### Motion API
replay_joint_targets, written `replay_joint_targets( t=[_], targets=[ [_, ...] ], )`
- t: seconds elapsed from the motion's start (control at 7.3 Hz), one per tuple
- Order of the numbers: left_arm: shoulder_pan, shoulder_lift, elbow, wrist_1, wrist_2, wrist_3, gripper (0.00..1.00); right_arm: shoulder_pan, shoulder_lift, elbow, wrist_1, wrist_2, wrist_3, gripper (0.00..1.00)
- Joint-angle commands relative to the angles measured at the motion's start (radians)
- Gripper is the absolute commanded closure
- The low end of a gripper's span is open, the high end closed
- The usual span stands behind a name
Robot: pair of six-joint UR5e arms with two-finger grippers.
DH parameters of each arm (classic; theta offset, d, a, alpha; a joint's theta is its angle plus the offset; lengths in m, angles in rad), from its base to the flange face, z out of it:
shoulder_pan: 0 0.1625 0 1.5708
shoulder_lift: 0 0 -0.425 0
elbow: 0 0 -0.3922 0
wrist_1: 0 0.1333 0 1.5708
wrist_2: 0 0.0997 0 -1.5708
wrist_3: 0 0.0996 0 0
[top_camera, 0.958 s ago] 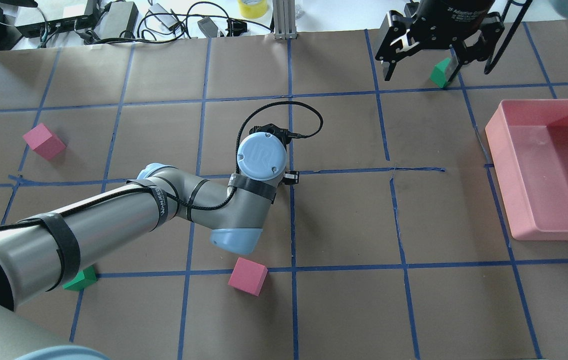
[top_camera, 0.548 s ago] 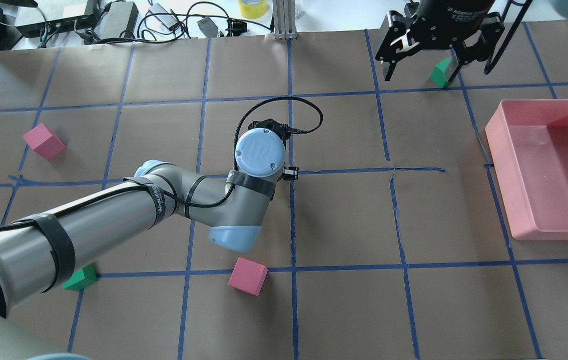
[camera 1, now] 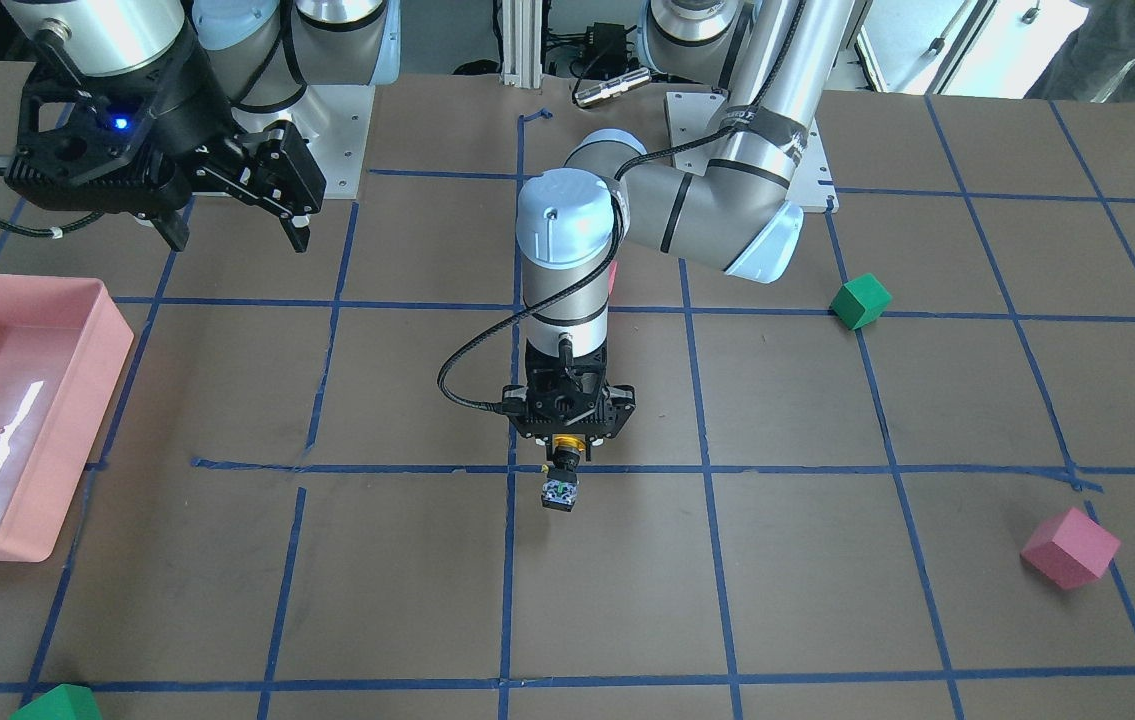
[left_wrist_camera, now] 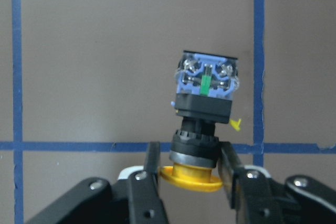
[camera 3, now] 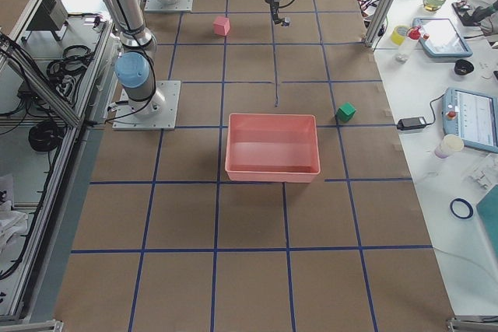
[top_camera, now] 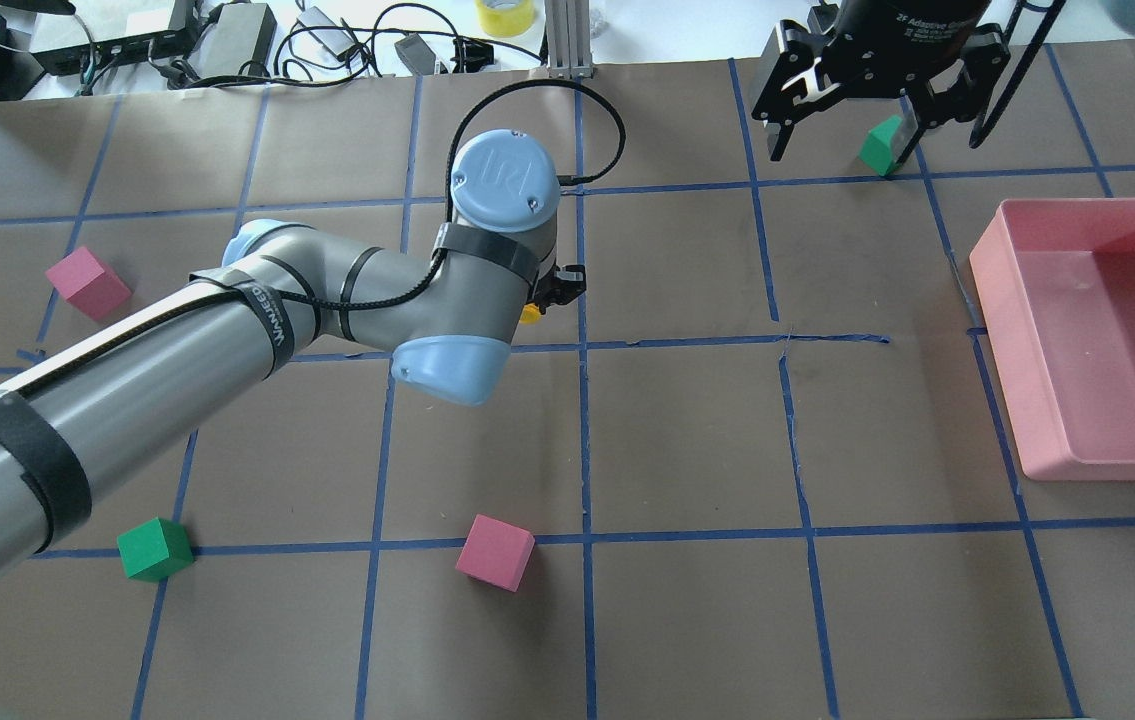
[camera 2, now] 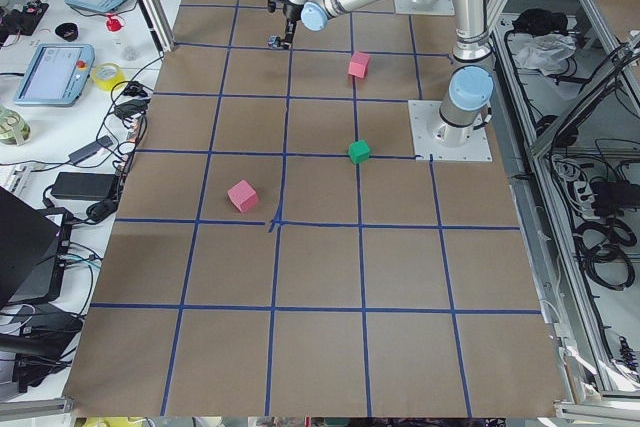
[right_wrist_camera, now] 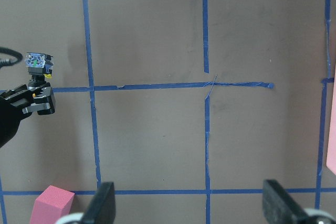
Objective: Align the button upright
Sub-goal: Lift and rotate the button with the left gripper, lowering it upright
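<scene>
Button [left_wrist_camera: 203, 114] hangs over the middle of the table [top_camera: 687, 430], base pointing sideways; your left gripper [left_wrist_camera: 190, 157] clamps it just behind the yellow cap. Your right gripper [right_wrist_camera: 190, 195] hovers far right, jaws wide.

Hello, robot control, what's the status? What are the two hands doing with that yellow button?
Left hand shut on the button, cap to one side, base to the other. Right hand open, empty. Nearest pink cube well aside.
</scene>
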State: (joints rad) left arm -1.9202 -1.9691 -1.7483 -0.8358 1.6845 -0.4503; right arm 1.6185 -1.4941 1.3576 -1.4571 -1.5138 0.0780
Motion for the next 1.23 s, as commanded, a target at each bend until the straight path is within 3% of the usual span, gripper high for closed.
replay_joint_targets(
  t=[0.0,0.27,0.55,0.68,1.1],
  targets=[
    [0.07,0.006,0.062,-0.135,-0.21,-0.312,1.0,0.0,0.0,0.0,0.0,0.0,-0.001,0.0],
    [0.11,0.0,0.078,-0.144,-0.416,-0.683,1.0,0.0,0.0,0.0,0.0,0.0,0.0,0.0],
    [0.212,-0.027,0.081,-0.14,-0.744,-1.02,1.0,0.0,0.0,0.0,0.0,0.0,-0.001,0.0],
    [0.248,-0.04,0.066,-0.144,-0.899,-1.057,1.0,0.0,0.0,0.0,0.0,0.0,-0.001,0.0],
    [0.256,-0.134,0.01,-0.14,-1.086,-0.957,1.0,0.0,0.0,0.0,-0.003,0.0,0.002,0.0]
  ],
)
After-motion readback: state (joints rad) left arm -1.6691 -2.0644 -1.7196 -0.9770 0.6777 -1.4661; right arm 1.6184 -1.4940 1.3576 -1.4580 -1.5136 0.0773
